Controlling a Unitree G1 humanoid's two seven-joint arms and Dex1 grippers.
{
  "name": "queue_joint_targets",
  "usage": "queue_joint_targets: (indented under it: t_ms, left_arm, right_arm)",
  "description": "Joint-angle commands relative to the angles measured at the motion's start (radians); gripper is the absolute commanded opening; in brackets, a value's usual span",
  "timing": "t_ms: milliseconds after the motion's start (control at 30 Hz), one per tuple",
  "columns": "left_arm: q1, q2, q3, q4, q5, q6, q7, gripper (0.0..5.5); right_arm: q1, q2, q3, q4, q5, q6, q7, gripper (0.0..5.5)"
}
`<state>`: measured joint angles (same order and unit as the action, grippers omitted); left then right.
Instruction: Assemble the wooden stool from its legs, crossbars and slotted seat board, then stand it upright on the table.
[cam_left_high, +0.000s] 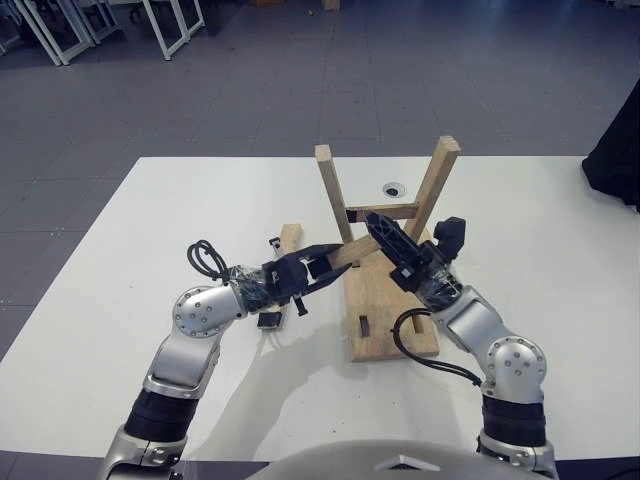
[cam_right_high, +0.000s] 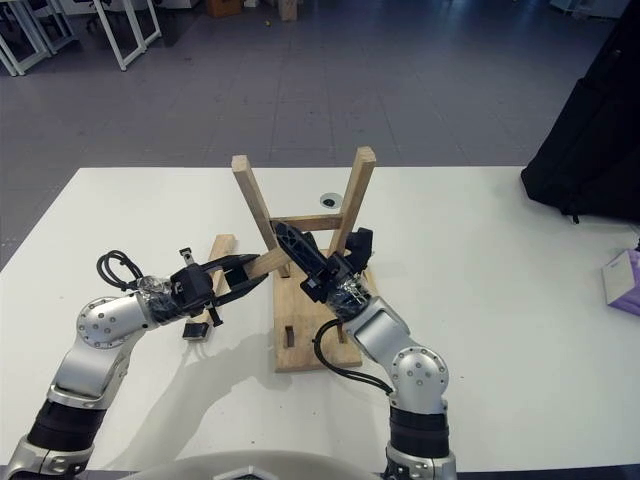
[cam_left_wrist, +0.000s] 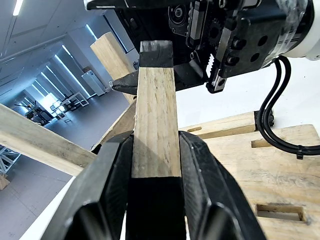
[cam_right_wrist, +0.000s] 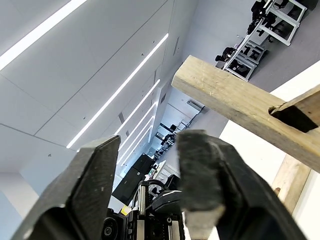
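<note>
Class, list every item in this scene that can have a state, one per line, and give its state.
Seat board: lying flat on the table, near slots unfilled.
Upright legs: standing tilted over the seat board, joined by a crossbar.
Held bar: clamped, off the table.
Left end effector: shut on the held bar.
Right end effector: open, holding nothing.
Spare bar: lying flat beside the seat board.

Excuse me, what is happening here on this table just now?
The robot is assembling a wooden stool. The seat board lies flat on the table with two legs standing up from it, joined by a crossbar. The left gripper clamps another wooden piece, its end near the left leg. The right gripper is open, close to the crossbar.
</note>
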<state>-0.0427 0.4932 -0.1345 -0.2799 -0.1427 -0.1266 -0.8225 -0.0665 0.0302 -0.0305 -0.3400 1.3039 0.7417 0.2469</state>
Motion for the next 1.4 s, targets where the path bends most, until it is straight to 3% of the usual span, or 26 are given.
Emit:
queue_joint_targets:
  t_ms: [33,267,367,667,733,900,1000,1167,1233,1400]
  left_arm:
    - [-0.024,0.004,0.024,0.013,-0.016,0.023,0.021,1.29]
    - [-0.030,0.005,0.017,0.014,-0.030,0.036,0.025,1.29]
    - [-0.029,0.004,0.013,0.014,-0.032,0.036,0.025,1.29]
    - [-0.024,0.002,0.016,0.020,-0.039,0.133,0.053,1.29]
    - [-0.025,-0.006,0.025,0.029,-0.042,0.165,0.070,1.83]
    - [-0.023,-0.016,0.033,0.033,-0.043,0.189,0.103,2.51]
    - [-0.010,-0.011,0.039,0.039,-0.035,0.174,0.118,2.69]
    - [0.038,-0.052,0.090,0.062,0.012,0.089,0.234,2.69]
    - [0.042,-0.083,0.118,0.083,0.012,0.075,0.289,2.69]
    - [0.042,-0.107,0.151,0.139,-0.009,0.066,0.321,2.69]
  right_arm:
    - [-0.014,0.011,-0.005,0.008,0.026,-0.002,-0.012,1.92]
    - [-0.019,0.021,-0.017,0.022,0.013,-0.029,-0.014,0.76]
    - [-0.024,0.022,-0.019,0.027,-0.005,-0.046,-0.011,0.51]
    - [-0.032,0.022,-0.023,0.021,-0.045,-0.071,-0.004,0.43]
    - [-0.035,0.025,-0.029,0.022,-0.054,-0.082,-0.005,0.42]
    - [-0.041,0.019,-0.040,0.017,-0.077,-0.120,-0.016,0.42]
    - [-0.002,-0.066,-0.092,-0.047,-0.049,-0.093,-0.034,0.42]
    - [0.080,-0.328,-0.246,-0.047,-0.019,0.018,-0.042,0.42]
    - [0.071,-0.365,-0.264,-0.010,-0.092,0.018,-0.100,0.42]
    - [0.003,-0.323,-0.210,0.038,-0.347,-0.079,-0.251,0.42]
